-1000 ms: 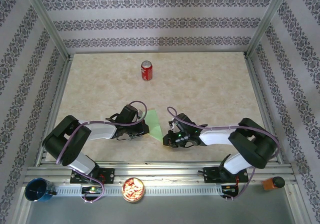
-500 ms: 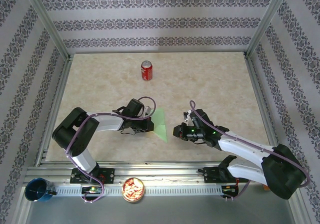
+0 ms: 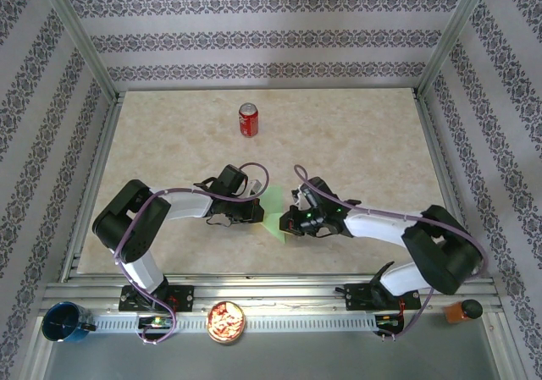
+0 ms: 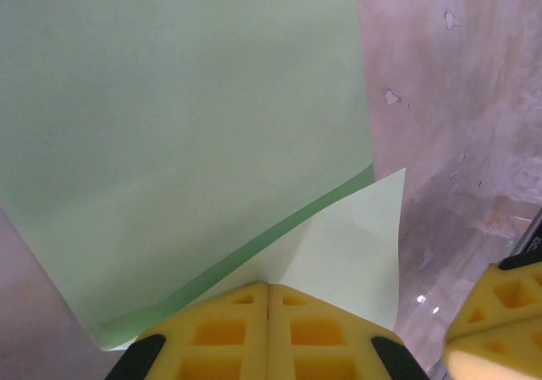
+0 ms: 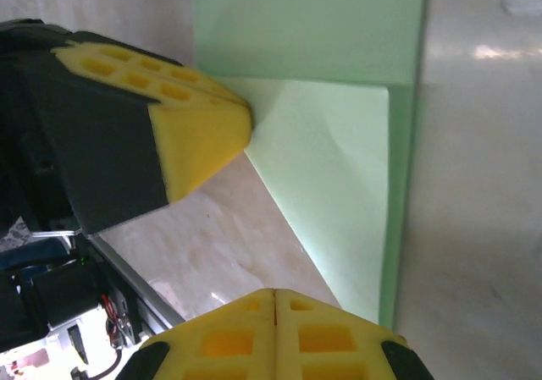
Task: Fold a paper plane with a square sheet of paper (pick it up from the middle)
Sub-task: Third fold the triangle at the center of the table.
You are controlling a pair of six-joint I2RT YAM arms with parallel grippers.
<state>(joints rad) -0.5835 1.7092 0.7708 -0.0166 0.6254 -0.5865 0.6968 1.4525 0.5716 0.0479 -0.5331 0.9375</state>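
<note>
Seen from above, a beige, marbled stone-look tabletop (image 3: 364, 143) sits inside walls (image 3: 254, 41) papered in grey floral stripes. A thin, light-green sheet of paper (image 3: 273, 204) (image 4: 169, 126) (image 5: 305, 24), partly folded, lies flat just below the centre of the frame, between the tips of the two arms. A small red metal soda can (image 3: 247, 120) stands upright in the upper middle of the frame, well apart from the paper.

The left gripper (image 3: 254, 214) (image 4: 268, 312) (image 5: 203, 134) reaches in from the left and touches the paper's left side. The right gripper (image 3: 288, 224) (image 5: 273, 316) (image 4: 495, 312) reaches in from the right to the paper's lower point.

In the left wrist view, smooth matte green paper fills the upper left, ending in a straight right edge. A paler triangular flap (image 4: 347, 245) (image 5: 330, 185) is folded over it at lower centre, with a darker green strip along the crease. This claw's two yellow foam pads (image 4: 220, 333), moulded with square hollows, are pressed together with no gap at the bottom edge, and their tip meets the flap. A yellow pad of the right gripper pokes in at the lower right corner.

In the right wrist view, that claw's own pads sit closed flush at bottom centre, just beside the flap's lower tip. The left gripper's yellow foam wedge, mounted on a black finger, enters from the left with its point touching the flap's corner. Whether either claw pinches any paper cannot be told.
</note>
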